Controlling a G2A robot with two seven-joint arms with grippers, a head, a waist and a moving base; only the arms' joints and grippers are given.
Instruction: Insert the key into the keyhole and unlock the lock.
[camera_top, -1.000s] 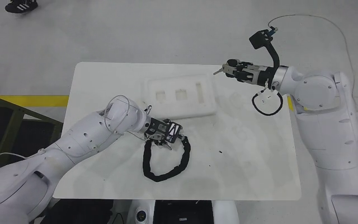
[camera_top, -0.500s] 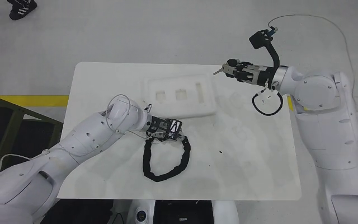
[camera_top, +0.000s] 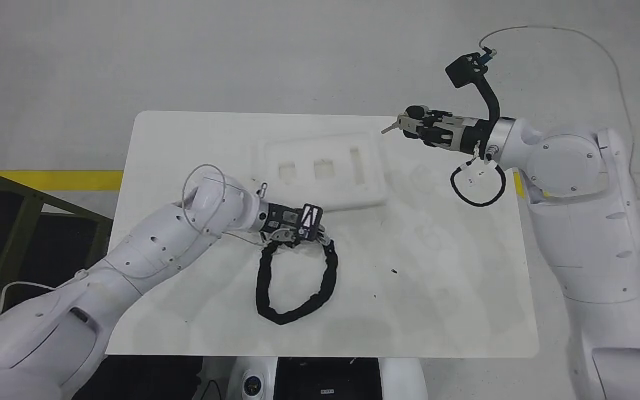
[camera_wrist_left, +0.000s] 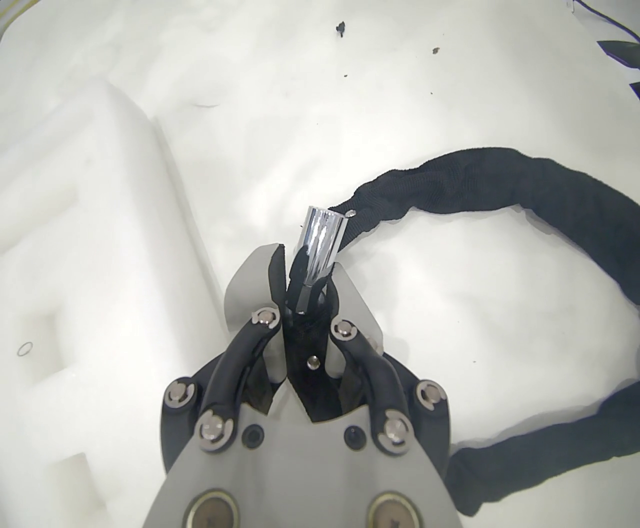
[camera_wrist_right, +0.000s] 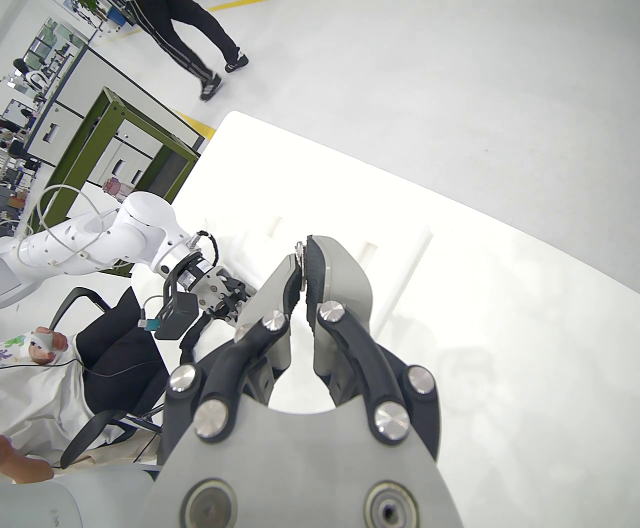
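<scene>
Left wrist view: my left end effector (camera_wrist_left: 307, 272) clamps the lock (camera_wrist_left: 320, 240); my right end effector (camera_wrist_right: 303, 260) pinches the key (camera_wrist_right: 299, 248) (well apart), insertion not yet begun.

Black lock (camera_wrist_left: 500, 170), chrome cylinder (camera_wrist_left: 320, 245), white foam tray (camera_top: 320, 195).

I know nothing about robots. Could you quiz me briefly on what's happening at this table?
1. True or false: the left gripper is shut on the chain lock.
2. What does the right gripper hold? A) a key B) a screwdriver C) nothing
3. Fill in: the white foam tray has ___ recesses.
Key: 1 true; 2 A; 3 three.
</scene>
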